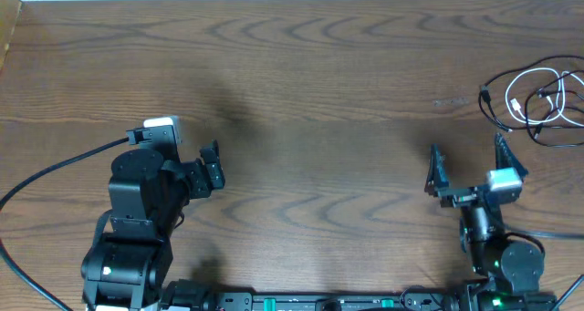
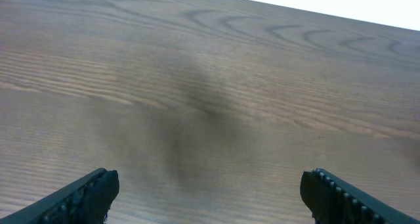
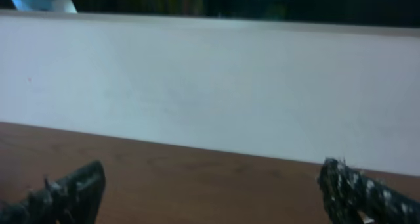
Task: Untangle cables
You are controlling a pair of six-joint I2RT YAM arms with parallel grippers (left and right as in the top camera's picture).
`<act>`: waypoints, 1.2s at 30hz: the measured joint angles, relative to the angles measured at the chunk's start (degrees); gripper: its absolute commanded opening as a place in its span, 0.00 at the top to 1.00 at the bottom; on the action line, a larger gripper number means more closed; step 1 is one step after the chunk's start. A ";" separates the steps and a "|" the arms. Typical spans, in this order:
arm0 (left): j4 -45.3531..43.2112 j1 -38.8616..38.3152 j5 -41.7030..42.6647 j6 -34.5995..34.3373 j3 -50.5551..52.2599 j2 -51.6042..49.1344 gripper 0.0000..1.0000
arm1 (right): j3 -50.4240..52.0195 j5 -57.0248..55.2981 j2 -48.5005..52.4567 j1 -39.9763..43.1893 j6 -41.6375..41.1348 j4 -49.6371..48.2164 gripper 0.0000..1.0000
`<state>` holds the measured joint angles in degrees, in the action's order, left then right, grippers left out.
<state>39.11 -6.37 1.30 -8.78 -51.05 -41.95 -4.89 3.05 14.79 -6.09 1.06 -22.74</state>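
Left gripper [image 1: 213, 165]: fingers spread wide with nothing between them. It hangs over bare wood on the left of the table [image 1: 319, 92]. Its wrist view [image 2: 210, 184] shows only wood grain between the two tips.
Right gripper [image 1: 467, 156]: fingers also spread wide and empty, on the right side of the table. Its wrist view [image 3: 210, 178] looks past the far table edge at a pale wall, with no cord in sight.
Cables [image 1: 538, 101]: a small heap of thin black and white cords at the far right edge of the table, beyond the right gripper and a little to its right. They are near it but not touching, and well apart from the left gripper. Part of the heap runs out of the overhead view.
State of the heap: the loops cross over one another, and small plug ends stick out on its left side.
Done so far: nothing, by the look of it, since the cords lie in one knot and no cord is held.
Left to do: everything, that is reaching the heap, taking hold of a cord, drawing the cords apart and laying each one separately.
Likely first mover: the right arm, being the nearer one.
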 measured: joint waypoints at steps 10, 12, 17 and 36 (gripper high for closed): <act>0.00 0.00 -0.02 -0.02 0.00 0.00 0.07 | 4.31 -0.96 -6.47 0.00 0.81 2.10 0.01; 0.00 0.00 0.00 0.00 0.00 0.00 0.07 | 4.35 -1.46 -7.48 0.00 1.05 6.51 0.01; -0.02 0.00 -0.02 -0.02 0.02 0.00 0.07 | 4.50 -2.25 -10.97 0.00 1.29 21.40 0.01; 0.00 0.00 -0.15 0.00 0.02 0.00 0.07 | 4.52 -1.75 -13.97 0.57 2.19 26.71 0.01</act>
<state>39.11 -6.37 1.15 -8.78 -51.03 -41.95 -0.36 1.30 0.82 -5.52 3.25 3.97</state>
